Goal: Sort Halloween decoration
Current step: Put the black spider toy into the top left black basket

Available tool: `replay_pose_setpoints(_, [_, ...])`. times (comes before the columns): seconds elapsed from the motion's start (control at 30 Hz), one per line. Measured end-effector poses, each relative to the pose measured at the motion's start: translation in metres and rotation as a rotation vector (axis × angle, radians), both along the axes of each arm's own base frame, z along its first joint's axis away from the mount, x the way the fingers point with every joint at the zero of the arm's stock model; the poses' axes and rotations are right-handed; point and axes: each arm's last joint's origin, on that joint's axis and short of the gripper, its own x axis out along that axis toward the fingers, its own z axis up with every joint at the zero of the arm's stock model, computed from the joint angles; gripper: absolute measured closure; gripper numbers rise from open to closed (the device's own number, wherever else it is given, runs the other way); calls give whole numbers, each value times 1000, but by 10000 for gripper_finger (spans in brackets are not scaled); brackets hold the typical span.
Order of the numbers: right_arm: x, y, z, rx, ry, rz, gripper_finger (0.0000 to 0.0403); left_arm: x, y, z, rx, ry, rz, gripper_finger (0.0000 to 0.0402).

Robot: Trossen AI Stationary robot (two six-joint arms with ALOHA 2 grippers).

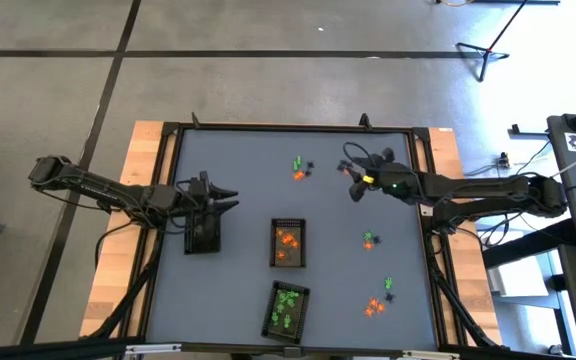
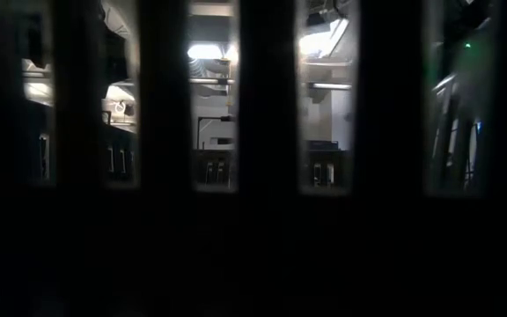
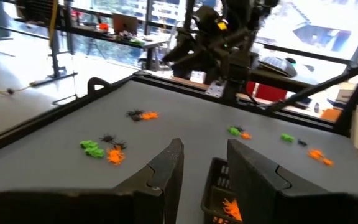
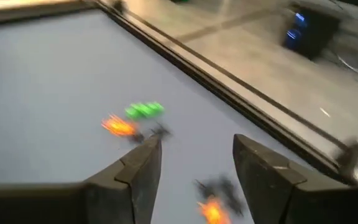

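Observation:
The Halloween decoration lies as tiny orange, green and black trinkets in small clusters on the grey table: one at the far middle (image 1: 300,168), one (image 1: 369,240) at the right, two near the right front (image 1: 388,285) (image 1: 373,308). My right gripper (image 1: 350,172) hovers open at the far right over an orange and black trinket (image 4: 215,202), which shows between its fingers, untouched. My left gripper (image 1: 230,198) stands open and level at the left, above a dark tray (image 1: 203,236), with nothing between its fingers (image 3: 173,163).
A dark tray (image 1: 288,243) with orange pieces sits at the table's middle, and another (image 1: 288,308) with green pieces stands at the near edge. A raised black frame (image 1: 298,127) runs round the table. The low view is dark and shows no table objects.

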Motion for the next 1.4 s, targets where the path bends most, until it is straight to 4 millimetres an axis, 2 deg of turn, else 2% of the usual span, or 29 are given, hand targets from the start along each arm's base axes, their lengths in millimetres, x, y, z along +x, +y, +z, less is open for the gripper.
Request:
replay_pose_setpoints(0.17, [-9, 0, -12, 93, 68, -126, 205, 0, 1, 0, 5, 0, 45, 285])
replay_pose_setpoints(0.4, [-9, 0, -16, 137, 72, -147, 205, -1, 2, 0, 9, 0, 86, 285])
replay_pose_setpoints(0.5, [-7, -6, -19, 135, 73, -183, 205, -1, 3, 1, 14, -6, 92, 285])
replay_pose_setpoints(0.67, [-6, -31, -37, 195, 125, -298, 205, 0, 6, 3, 8, -29, 110, 285])
replay_pose_setpoints(0.83, [0, -68, -47, 344, 114, -291, 205, 0, 8, 4, 7, -40, 120, 285])
replay_pose_setpoints(1.0, [14, -99, -53, 395, 180, -272, 205, 0, 7, 4, 6, -43, 119, 285])
replay_pose_setpoints(1.23, [44, -122, -69, 456, 317, -262, 205, 0, 7, 4, 4, -42, 101, 285])
replay_pose_setpoints(1.4, [56, -131, -83, 490, 383, -270, 205, 0, 6, 4, -3, -42, 80, 285])
